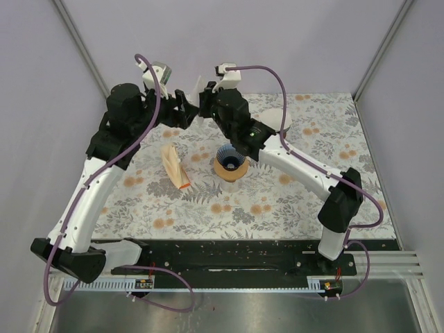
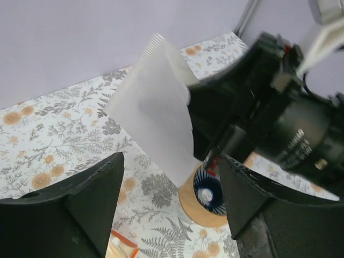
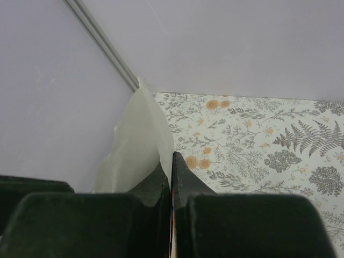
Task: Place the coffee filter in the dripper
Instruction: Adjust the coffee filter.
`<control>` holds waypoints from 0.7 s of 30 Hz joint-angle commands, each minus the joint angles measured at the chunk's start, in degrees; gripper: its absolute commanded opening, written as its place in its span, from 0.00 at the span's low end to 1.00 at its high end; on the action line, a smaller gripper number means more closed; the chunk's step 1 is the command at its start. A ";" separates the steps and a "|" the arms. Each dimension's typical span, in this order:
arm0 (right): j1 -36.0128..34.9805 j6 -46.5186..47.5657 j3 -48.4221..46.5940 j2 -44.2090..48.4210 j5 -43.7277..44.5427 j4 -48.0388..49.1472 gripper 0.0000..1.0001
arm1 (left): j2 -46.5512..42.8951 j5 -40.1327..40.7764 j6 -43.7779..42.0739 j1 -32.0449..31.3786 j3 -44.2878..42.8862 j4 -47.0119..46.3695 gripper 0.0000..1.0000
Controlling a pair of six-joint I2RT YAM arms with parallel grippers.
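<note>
A white paper coffee filter [image 2: 156, 110] hangs in the air, pinched at its edge by my right gripper [image 3: 171, 157], which is shut on it. The filter also shows in the right wrist view [image 3: 137, 145] and as a white sliver in the top view [image 1: 199, 82]. The dripper [image 1: 231, 163], blue-ribbed inside with a wooden collar, stands on the floral mat at mid-table, below and nearer than the filter; it also shows in the left wrist view [image 2: 208, 189]. My left gripper [image 2: 171, 161] is open and empty, facing the filter, just left of the right gripper [image 1: 206, 97].
A tan stack of filters with an orange edge [image 1: 175, 166] lies on the floral mat [image 1: 277, 201] left of the dripper. A pale object [image 1: 276, 119] lies at the back right. Both arms reach over the back of the table, near the rear wall.
</note>
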State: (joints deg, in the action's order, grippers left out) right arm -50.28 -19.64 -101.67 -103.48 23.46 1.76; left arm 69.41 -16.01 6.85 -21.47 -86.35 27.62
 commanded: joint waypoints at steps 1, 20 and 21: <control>-0.26 -3.39 -0.46 1.44 -0.52 1.84 0.00 | 3.44 6.24 3.78 -0.15 -5.67 -5.38 0.73; -0.43 -1.20 1.30 1.18 -0.62 3.87 0.00 | 11.19 14.77 -0.87 -3.57 -9.11 -2.74 0.54; -0.34 -1.10 1.21 1.09 -0.44 3.87 0.00 | 10.84 15.56 -2.01 -3.84 -8.41 -3.00 0.47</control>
State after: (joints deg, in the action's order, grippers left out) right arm -50.37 -21.58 -99.92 -103.48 22.46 2.20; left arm 81.82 -4.80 8.95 -23.59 -96.99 26.48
